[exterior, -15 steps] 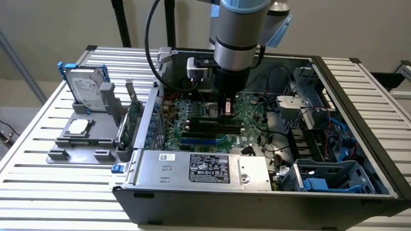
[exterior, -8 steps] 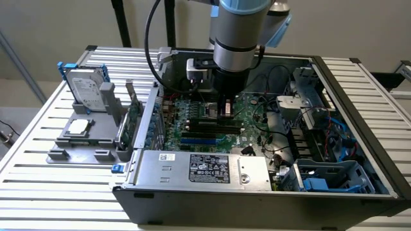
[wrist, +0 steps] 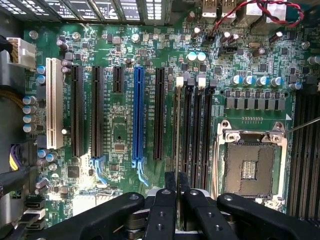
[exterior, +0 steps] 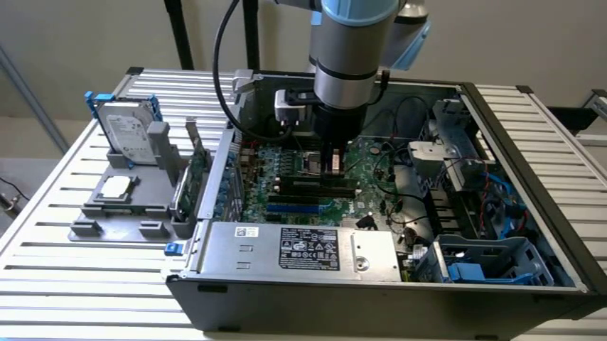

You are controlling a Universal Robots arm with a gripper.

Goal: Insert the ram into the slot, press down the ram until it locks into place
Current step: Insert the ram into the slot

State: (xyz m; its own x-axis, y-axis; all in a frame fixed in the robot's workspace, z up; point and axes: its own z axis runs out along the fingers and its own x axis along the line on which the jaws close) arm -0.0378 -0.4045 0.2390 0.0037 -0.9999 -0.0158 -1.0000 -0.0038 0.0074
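You're at the insertion step: your fingers (wrist: 170,186), pinched almost shut, hold the RAM stick (wrist: 178,130) edge-on in line with the outermost memory slot (wrist: 183,145) on the motherboard (wrist: 120,150), and seating it, I'd judge, calls for a straight, even push square to both the slot's ends.

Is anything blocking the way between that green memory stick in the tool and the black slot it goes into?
Nothing visible does. The ram, gripped edge-on in the tool, hangs right at the slot near the silver CPU socket; no cable crosses between. Whether they touch, I cannot tell.
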